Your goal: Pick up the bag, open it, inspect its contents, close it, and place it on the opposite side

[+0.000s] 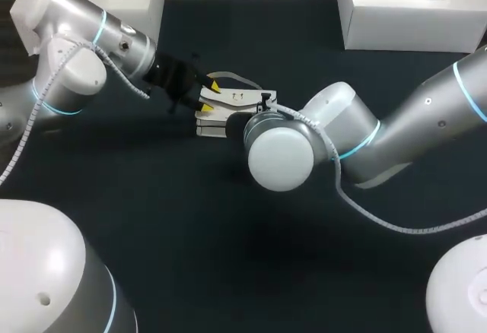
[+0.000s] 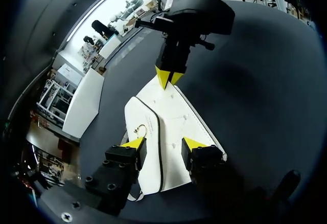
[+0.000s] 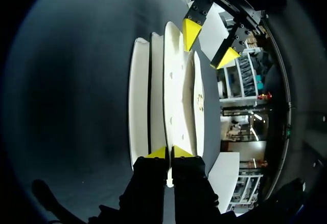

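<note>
my left arm [image 1: 84, 52] enters from upper left of frame. left gripper [image 2: 163, 143] spread wide, fingers straddling one end of bag [image 1: 228, 111], not clamping. white bag at upper middle over dark table [image 1: 152, 226], between both grippers. right gripper [image 3: 169, 153] pinched tight on bag's opposite edge. right arm [image 1: 426, 120] enters from right.

L arm [image 1: 76, 67], R arm [image 1: 411, 128]: silver-grey tubular links, white rounded joint caps [image 1: 280, 158], light-blue rings [image 1: 101, 25] at joints. White ribbed cable [image 1: 380, 223] run ext. along ea. arm. L gripper [image 2: 163, 143], R gripper [image 3: 169, 152]: black blocky bodies, bolts noted, 2 fingers ea., yellow wedge tips.
</note>
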